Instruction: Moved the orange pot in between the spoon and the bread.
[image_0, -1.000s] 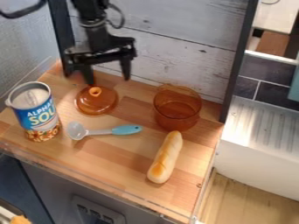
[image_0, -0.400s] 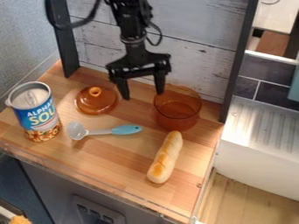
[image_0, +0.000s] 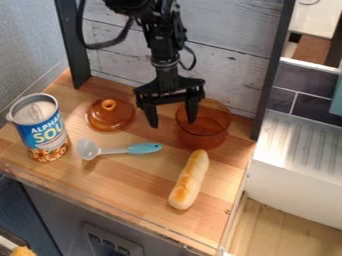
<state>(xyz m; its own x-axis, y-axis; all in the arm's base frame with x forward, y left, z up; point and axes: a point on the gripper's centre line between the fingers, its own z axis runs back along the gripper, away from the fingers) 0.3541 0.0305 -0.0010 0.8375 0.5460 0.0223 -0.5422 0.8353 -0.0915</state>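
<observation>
Pot (image_0: 206, 131), orange and see-through, stood upright at the rear right of the wooden counter (image_0: 127, 187), just beyond the upper end of the bread (image_0: 189, 180); contact between the two hard to judge. Gripper (image_0: 173, 123) hung at the pot's left side, fingers spread apart. One finger came down left of the pot; the other overlapped its left rim and hid a piece of it. Could not tell whether that tip was inside the pot or in front of it. Arm (image_0: 162, 47) cut off by the top edge.

Spoon (image_0: 143, 148) lay left of the bread, turquoise handle toward it. Orange lid (image_0: 110, 116) sat behind the spoon. Can (image_0: 43, 130) stood at far left, its back side hidden. Lower left corner: an orange lump (image_0: 23, 251), mostly cut off, not identifiable. Right edge: a teal thing (image_0: 336, 97), also cut off.
</observation>
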